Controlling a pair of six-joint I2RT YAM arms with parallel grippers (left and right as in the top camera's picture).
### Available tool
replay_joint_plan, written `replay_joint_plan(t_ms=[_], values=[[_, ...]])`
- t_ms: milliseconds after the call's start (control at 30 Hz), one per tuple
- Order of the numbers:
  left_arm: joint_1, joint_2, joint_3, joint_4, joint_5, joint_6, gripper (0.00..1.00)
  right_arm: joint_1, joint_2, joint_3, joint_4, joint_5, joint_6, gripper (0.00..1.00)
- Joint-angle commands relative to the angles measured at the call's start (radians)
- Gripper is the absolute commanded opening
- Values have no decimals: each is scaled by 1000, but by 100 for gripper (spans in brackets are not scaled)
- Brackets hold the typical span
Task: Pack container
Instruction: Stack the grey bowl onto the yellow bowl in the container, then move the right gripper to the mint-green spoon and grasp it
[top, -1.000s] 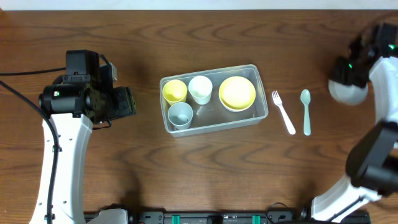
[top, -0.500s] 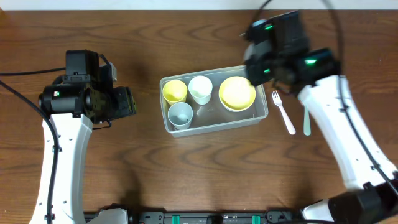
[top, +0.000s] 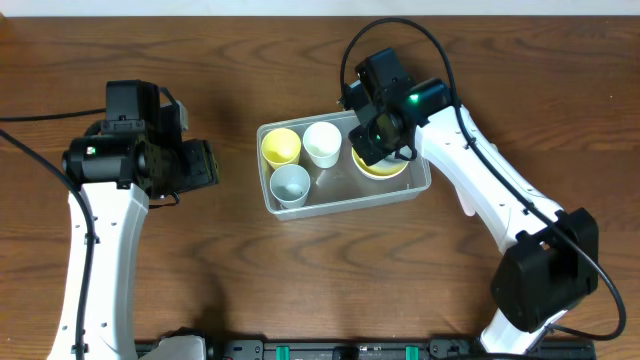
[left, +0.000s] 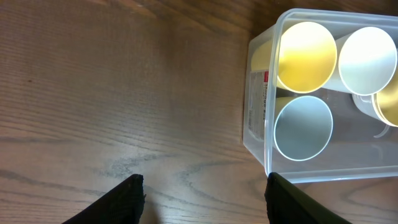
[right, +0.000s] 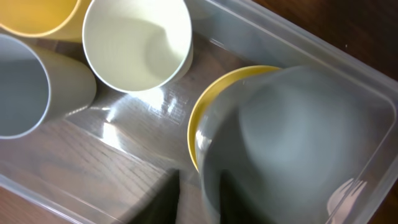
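Observation:
The clear container (top: 340, 208) stands mid-table and holds a yellow cup (top: 281, 146), a white cup (top: 322, 142), a pale blue cup (top: 290, 183) and a yellow bowl (top: 388, 168). My right gripper (top: 375, 135) is over the container's right end. In the right wrist view it (right: 193, 199) is opening at the rim of a grey bowl (right: 298, 137), releasing it into the yellow bowl (right: 214, 106). My left gripper (top: 200, 165) is open and empty to the left of the container; the left wrist view shows its fingers (left: 202, 199) near the container's corner (left: 255, 124).
The right arm crosses the table to the right of the container and covers the cutlery there. Only a white handle end (top: 467, 208) shows below the arm. Black cables run at the far left and above the right arm.
My right arm has swung from the far right edge to over the container, carrying the grey bowl. It now covers the fork and spoon. The left arm has not moved.

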Motion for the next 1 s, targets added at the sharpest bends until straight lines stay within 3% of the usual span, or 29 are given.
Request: replay_joint_plan(t_ms=[0,300,433,700,967], values=[[5,-2,-2,-2,12,6,63,9,-8,-1,0,16,-9,49],[5,-2,-2,-2,12,6,63,-85,-138,0,-10,237,159,55],[5,-2,-2,-2,12,6,63,-228,-223,0,-27,252,230,68],[5,-2,-2,-2,12,6,63,-523,-200,-77,-80,183,200,73],[5,-2,-2,-2,12,6,63,-632,-97,-320,107,128,181,79]])
